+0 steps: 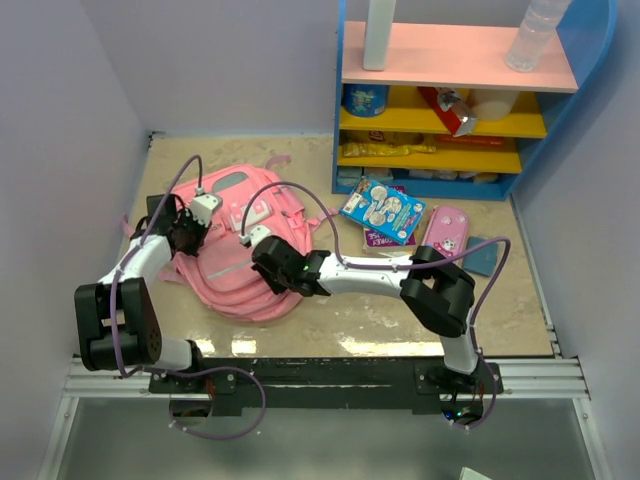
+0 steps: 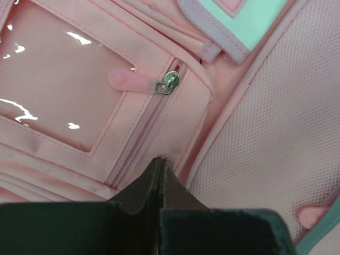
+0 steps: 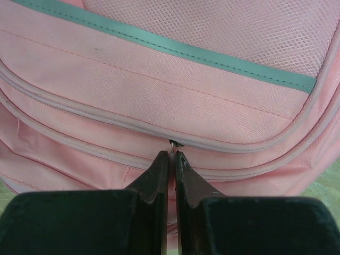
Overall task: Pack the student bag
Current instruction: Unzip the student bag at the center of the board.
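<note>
The student bag [image 1: 235,255], a large soft pink backpack, lies flat on the table left of centre. My left gripper [image 1: 195,240] rests on its upper left part. In the left wrist view this gripper [image 2: 161,159] is shut, with its tips touching the pink fabric [image 2: 64,79] just below a pocket zipper whose pink pull [image 2: 130,81] lies free. My right gripper [image 1: 262,270] is at the bag's near right edge. In the right wrist view it [image 3: 171,153] is shut on a thin pink zipper pull, whose metal slider [image 3: 175,143] sits at the fingertips on the bag's long curved zipper [image 3: 79,106].
A blue-and-yellow shelf unit [image 1: 440,100] stands at the back right, with a plastic bottle [image 1: 535,35] on top. Right of the bag lie a blue printed pack on a book [image 1: 382,208], a glossy pink pencil case [image 1: 445,232] and a blue item [image 1: 483,255]. Walls close in both sides.
</note>
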